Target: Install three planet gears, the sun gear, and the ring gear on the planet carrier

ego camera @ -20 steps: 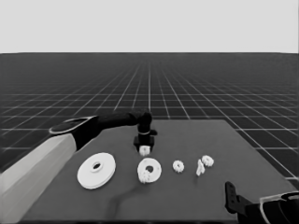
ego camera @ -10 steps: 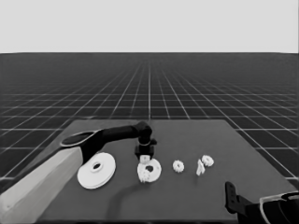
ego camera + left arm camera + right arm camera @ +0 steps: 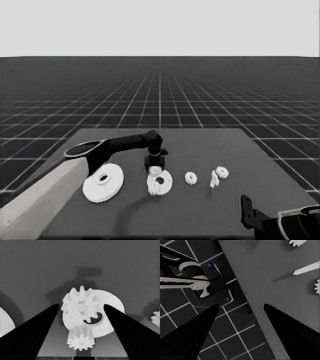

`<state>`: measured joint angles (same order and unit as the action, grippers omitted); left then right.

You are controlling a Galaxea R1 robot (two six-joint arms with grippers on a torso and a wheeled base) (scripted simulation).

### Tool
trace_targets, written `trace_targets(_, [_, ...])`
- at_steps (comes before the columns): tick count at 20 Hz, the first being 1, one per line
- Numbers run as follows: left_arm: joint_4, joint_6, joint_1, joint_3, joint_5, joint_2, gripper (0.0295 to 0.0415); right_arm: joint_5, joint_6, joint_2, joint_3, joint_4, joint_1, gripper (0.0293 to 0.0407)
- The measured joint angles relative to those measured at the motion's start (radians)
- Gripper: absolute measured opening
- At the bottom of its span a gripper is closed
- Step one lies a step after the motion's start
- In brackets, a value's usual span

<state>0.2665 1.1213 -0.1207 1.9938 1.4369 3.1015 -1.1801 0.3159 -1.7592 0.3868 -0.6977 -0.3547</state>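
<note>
The left claw (image 3: 155,163) is hovering wide open, holding nothing, over the carrier (image 3: 160,182), which is lying mid-counter and bearing one gear (image 3: 80,307). A second gear (image 3: 80,340) is seemingly overhanging its rim; closing askew risks knocking it off. The right claw (image 3: 240,315) is waiting at the counter's corner.

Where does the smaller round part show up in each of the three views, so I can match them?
Head view: the smaller round part lies mid-table, right of the larger round part, under the left gripper.
Left wrist view: it sits centre, between the two black fingers, with a gear on it.
Right wrist view: not in it.
Shared landmark: the left gripper, over the part in both the head view and the left wrist view.
</note>
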Motion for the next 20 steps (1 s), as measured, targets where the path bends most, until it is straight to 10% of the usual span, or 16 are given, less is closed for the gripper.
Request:
trace_targets(10, [-0.123, 0.067, 0.142, -0.122, 0.074, -0.040, 0.0385, 0.000, 0.000, 0.000, 0.000, 0.000, 0.000, 0.0385])
trace_targets(12, [-0.015, -0.844, 0.321, -0.991, -0.468, -0.691, 0.0414, 0.000, 0.000, 0.000, 0.000, 0.000, 0.000, 0.0385])
trace_targets(13, [0.009, -1.103, 0.381, -1.228, -0.588, -0.974, 0.0400, 0.000, 0.000, 0.000, 0.000, 0.000, 0.000, 0.0385])
trace_targets(20, [0.043, -1.463, 0.461, -1.568, -0.756, -1.338, 0.0385, 0.000, 0.000, 0.000, 0.000, 0.000, 0.000, 0.0385])
